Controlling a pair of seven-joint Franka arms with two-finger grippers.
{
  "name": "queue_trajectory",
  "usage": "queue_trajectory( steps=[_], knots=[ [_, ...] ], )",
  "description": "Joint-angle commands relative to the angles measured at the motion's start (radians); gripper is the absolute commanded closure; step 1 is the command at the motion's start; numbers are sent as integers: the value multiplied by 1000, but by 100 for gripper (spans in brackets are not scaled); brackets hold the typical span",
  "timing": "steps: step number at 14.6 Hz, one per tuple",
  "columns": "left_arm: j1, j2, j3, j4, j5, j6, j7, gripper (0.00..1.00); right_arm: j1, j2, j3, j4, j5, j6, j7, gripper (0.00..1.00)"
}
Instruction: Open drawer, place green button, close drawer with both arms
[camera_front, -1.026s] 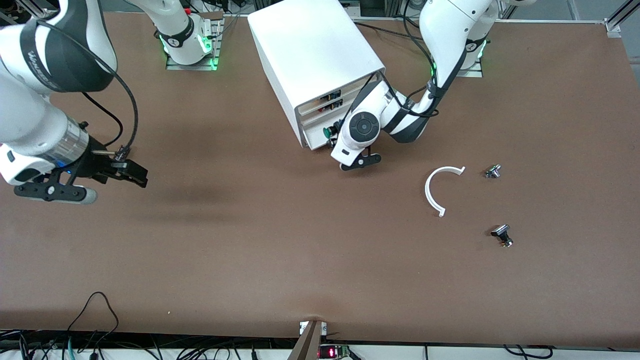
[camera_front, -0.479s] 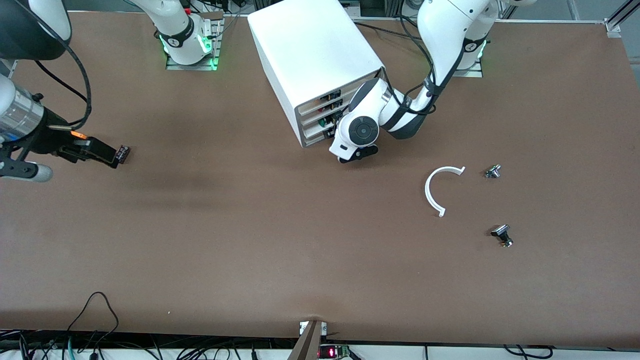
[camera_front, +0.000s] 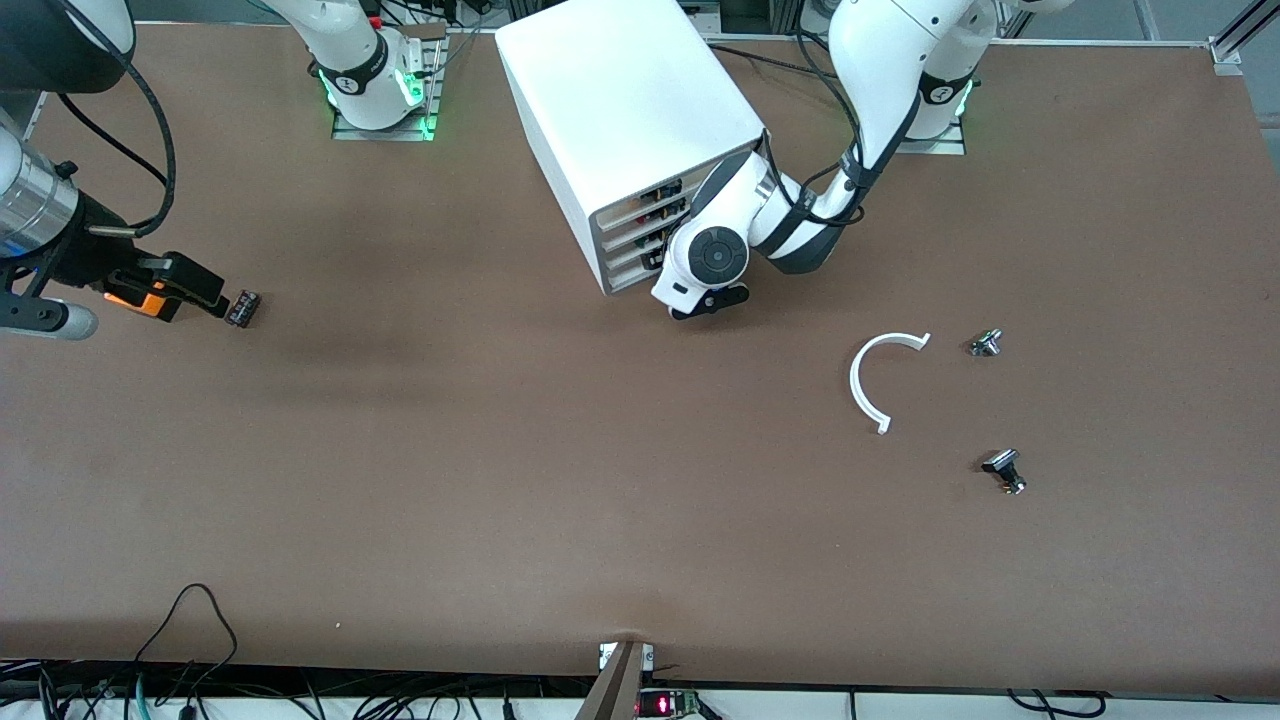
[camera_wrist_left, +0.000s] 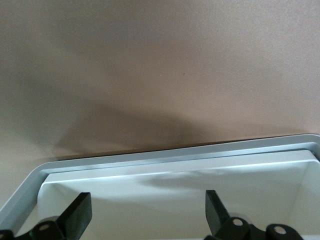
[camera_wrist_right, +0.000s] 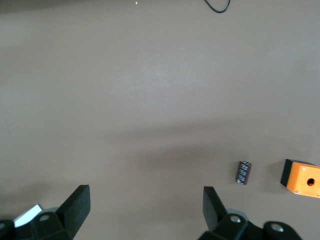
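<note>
Now left gripper sits against the drawer front, fingers apart; right gripper, fingers apart too, waits well away.

I count two white arms, one from each base, each with one black gripper: the left gripper at the cabinet front, the right gripper over the desk's right-arm end; one white cabinet with four stacked drawers; one orange box; one small dark ribbed cylinder beside it; one white curved strip; two small black-and-silver knobs; one brown desk.
</note>
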Motion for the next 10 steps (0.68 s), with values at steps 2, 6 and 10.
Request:
queue_trajectory(
  steps=[2, 6, 10],
  knots=[
    [-6, -10, -4, -10, -25, -14, 21, 0, -56, -54, 54, -68, -24, 15, -20, 0],
    [17, -14, 10, 61, -10, -48, 23, 0, -70, -58, 77, -67, -24, 12, -20, 0],
    [86, -19, 42, 238, 146, -311, 27, 0, -68, -50, 77, -54, -22, 12, -20, 0]
  ],
)
